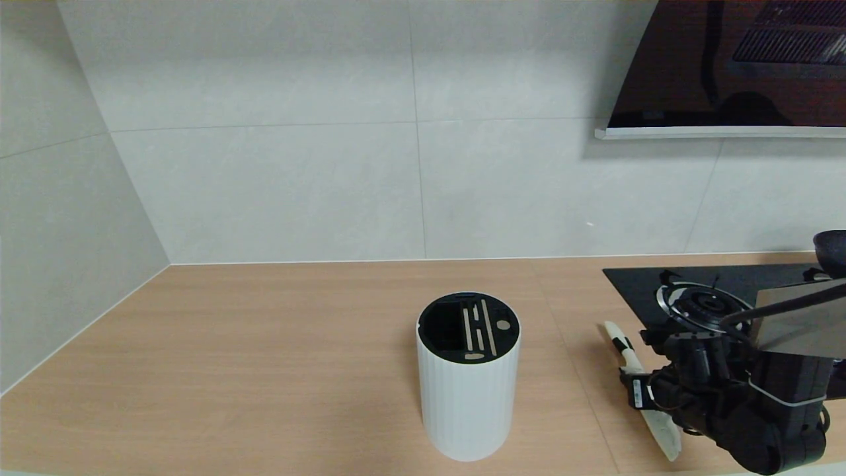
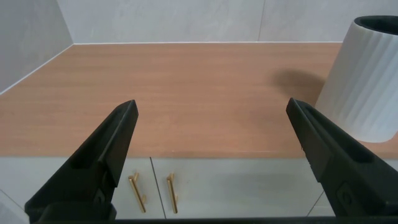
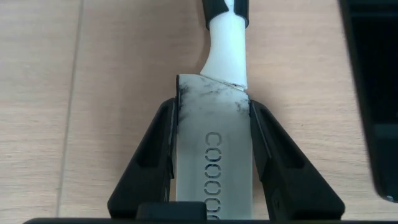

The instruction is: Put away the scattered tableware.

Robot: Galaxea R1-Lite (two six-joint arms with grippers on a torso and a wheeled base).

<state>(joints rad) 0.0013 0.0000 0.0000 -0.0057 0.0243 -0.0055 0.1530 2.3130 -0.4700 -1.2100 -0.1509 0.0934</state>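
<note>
Head view: white ribbed utensil holder [image 1: 468, 390] stood upright mid-counter [image 1: 264, 344], with its slotted black top showing. Knife [image 1: 631, 360] lay flat on the wood at about 4 o'clock from the holder, beside the black hob [image 1: 638, 284], white handle pointing toward the wall. Right gripper [image 1: 640, 385] sat low over the knife. Right wrist view: right gripper [image 3: 212, 109] had its fingers closed on the knife [image 3: 214, 143], one against each long edge of the blade, with the handle sticking out past the tips. Left wrist view: left gripper [image 2: 211, 109] had its fingers spread wide and held nothing, out past the counter's front edge above the cabinet handles [image 2: 138, 193]. The holder [image 2: 367, 74] was at 2 o'clock of it.
</note>
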